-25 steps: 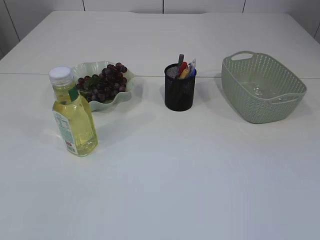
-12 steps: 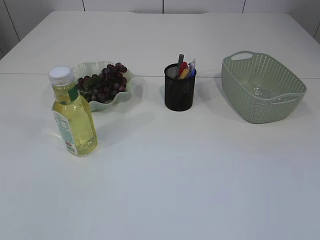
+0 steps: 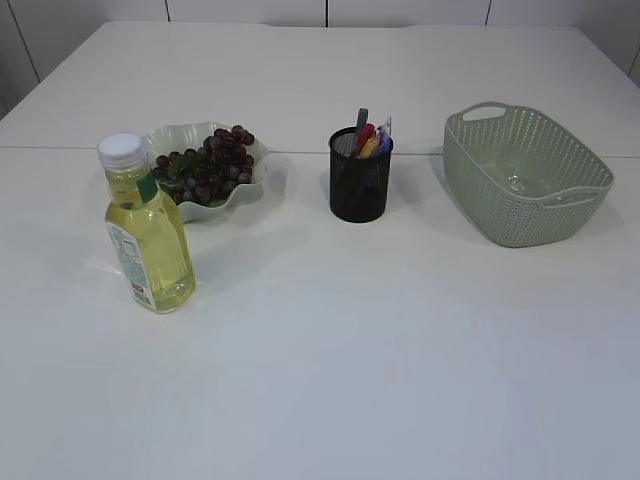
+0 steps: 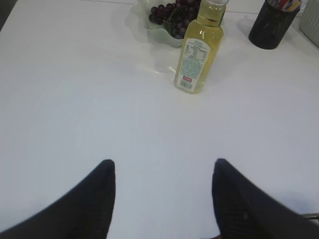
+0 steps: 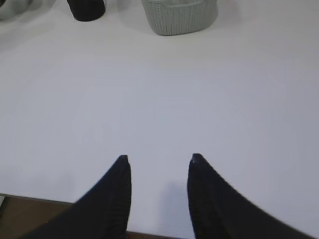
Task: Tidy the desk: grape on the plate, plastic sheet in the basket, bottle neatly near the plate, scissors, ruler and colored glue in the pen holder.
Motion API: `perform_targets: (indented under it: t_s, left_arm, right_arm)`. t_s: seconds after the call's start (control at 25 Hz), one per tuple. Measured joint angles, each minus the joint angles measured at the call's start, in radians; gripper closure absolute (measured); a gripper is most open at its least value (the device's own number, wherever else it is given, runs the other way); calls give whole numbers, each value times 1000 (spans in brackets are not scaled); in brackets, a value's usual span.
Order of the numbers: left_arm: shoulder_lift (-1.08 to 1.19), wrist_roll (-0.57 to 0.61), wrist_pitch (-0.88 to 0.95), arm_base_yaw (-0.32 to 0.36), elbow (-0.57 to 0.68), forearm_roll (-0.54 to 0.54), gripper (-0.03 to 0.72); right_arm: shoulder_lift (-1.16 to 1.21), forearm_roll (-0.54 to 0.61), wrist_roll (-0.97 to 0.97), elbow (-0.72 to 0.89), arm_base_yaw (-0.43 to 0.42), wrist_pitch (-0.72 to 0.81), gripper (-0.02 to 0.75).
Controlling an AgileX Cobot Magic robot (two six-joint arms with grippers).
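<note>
The yellow bottle (image 3: pixel 148 230) with a white cap stands upright just in front of the pale green plate (image 3: pixel 170 133), which holds the dark grape bunch (image 3: pixel 206 163). The black mesh pen holder (image 3: pixel 359 180) holds several coloured items; scissors, ruler and glue cannot be told apart. A clear plastic sheet (image 3: pixel 520 183) lies inside the green basket (image 3: pixel 560 225). My left gripper (image 4: pixel 163 167) is open over bare table, well short of the bottle (image 4: pixel 198 52). Open too and holding nothing, my right gripper (image 5: pixel 158 159) hangs near the table's front edge. Neither arm shows in the exterior view.
The white table (image 3: pixel 380 340) stretches bare in front of the objects. In the right wrist view the basket (image 5: pixel 180 16) and pen holder (image 5: pixel 87 8) stand far ahead. The table's front edge (image 5: pixel 30 200) lies under the right gripper.
</note>
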Motion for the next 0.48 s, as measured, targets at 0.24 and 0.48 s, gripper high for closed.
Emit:
perform_targets:
  t_s: [0.24,0.48]
  left_arm:
    - [1,6,-37,0,55,2,240]
    - [1,16,-64,0,68,12,241]
  right_arm:
    - [0,-13,0,24,0,-23,424]
    - [0,-20,0,30,0,-53,424]
